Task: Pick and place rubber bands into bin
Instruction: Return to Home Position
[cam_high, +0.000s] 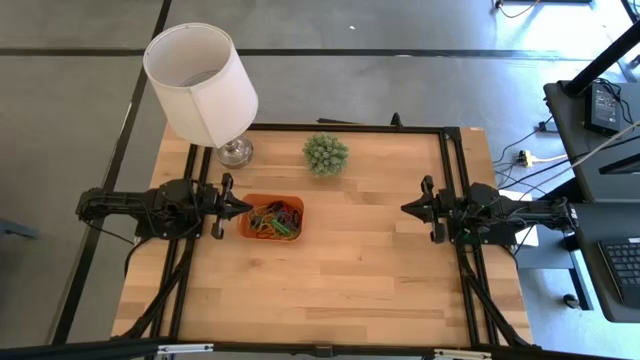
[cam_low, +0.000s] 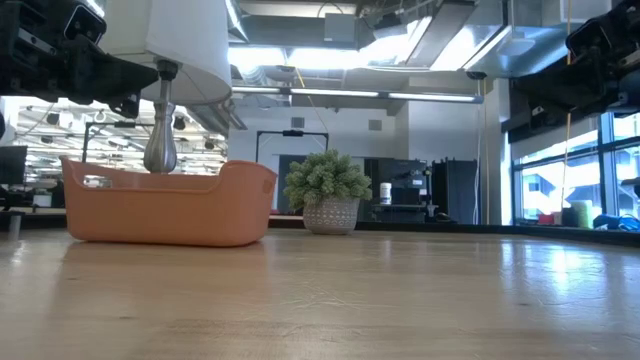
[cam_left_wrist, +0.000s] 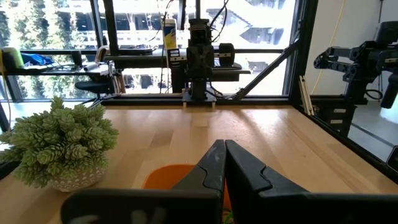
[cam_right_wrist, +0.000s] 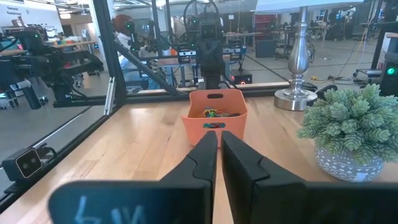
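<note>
The orange bin (cam_high: 271, 218) sits on the wooden table left of centre; it also shows in the low view (cam_low: 165, 205) and the right wrist view (cam_right_wrist: 214, 114). Several rubber bands (cam_high: 274, 219) in green, red, orange and black lie heaped inside it, visible through its handle slot (cam_right_wrist: 214, 112). My left gripper (cam_high: 243, 208) is shut, raised at the bin's left rim (cam_left_wrist: 222, 155). My right gripper (cam_high: 407, 208) is shut, hovering above the table's right part (cam_right_wrist: 219, 142), pointing toward the bin.
A white lampshade on a silver lamp base (cam_high: 234, 151) stands at the far left of the table. A small potted plant (cam_high: 326, 154) stands at the far edge near the middle. Bare wood (cam_high: 350, 270) spreads across the centre and near side.
</note>
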